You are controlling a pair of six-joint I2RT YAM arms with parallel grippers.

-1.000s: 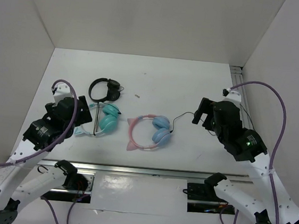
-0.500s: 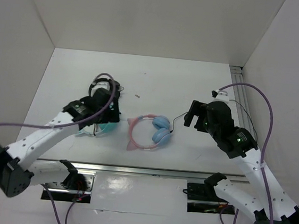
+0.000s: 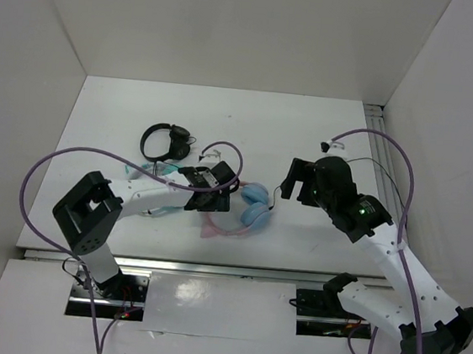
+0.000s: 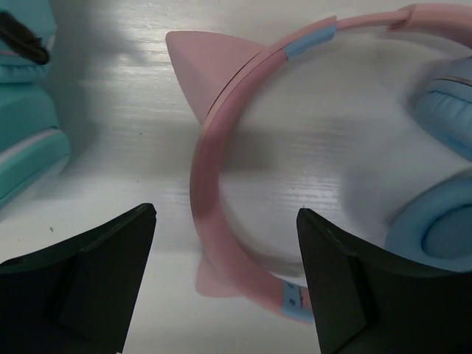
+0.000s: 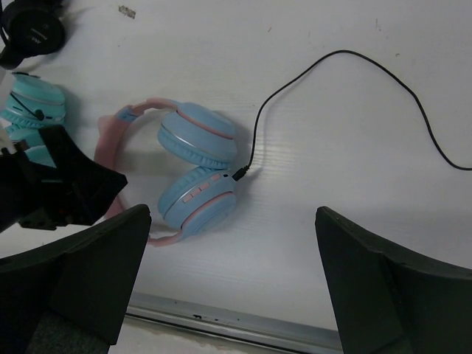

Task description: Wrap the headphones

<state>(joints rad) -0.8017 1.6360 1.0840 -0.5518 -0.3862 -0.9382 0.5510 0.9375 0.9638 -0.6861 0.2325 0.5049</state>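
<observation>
Crosswise, headphones (image 3: 255, 216) flat, headband left, cups right

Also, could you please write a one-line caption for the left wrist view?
Open left gripper poised over the pink headband of the headphones, teal headphones at the left edge.

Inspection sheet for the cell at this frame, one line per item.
Surface: white table, one small speck.
Job's things: headphones lying flat, unwrapped.
Clutter: teal headphones and black headphones on the left arm's side.
Grippers: left gripper open, straddling the pink headband; right gripper open, holding nothing, near the cups.
Cables: black cable loose, trailing right from the cups; purple arm cables looping.
Surroundings: white walls, metal rail at right.
</observation>
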